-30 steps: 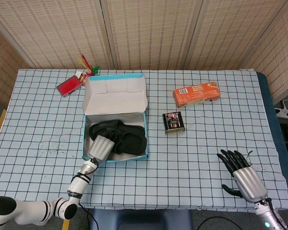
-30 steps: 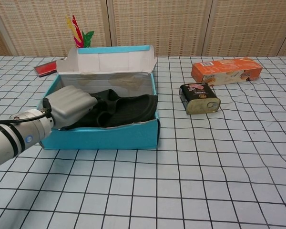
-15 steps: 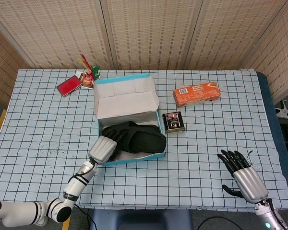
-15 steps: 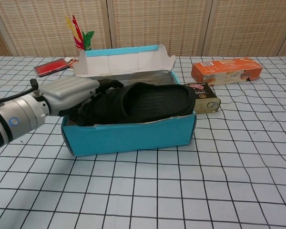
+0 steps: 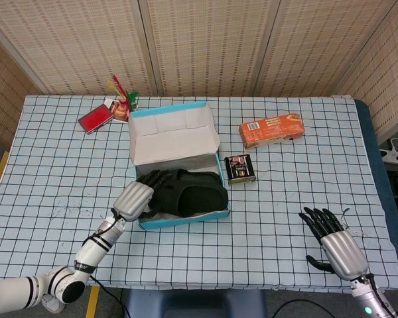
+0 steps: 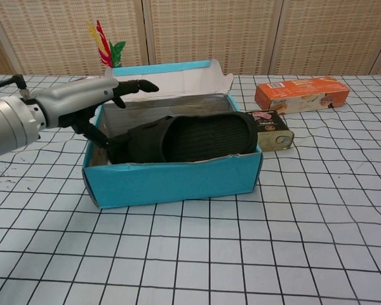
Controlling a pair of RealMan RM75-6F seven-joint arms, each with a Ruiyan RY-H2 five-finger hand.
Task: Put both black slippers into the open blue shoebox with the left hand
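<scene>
The open blue shoebox stands left of the table's middle, its white lid raised at the back. Black slippers lie inside it, toes toward the left; I cannot separate the two. My left hand hovers over the box's left end, fingers stretched out and apart above the slippers' toe end, holding nothing. The thumb points down close to the toes. My right hand rests open near the front right edge, seen only in the head view.
A small dark tin sits against the box's right end. An orange carton lies behind it. A red flat item and red, yellow and green sticks stand at the back left.
The shoebox slid to the right until it reached the tin. My left hand rose out of the box, let go of the slippers and spread its fingers. The right hand stayed still.
</scene>
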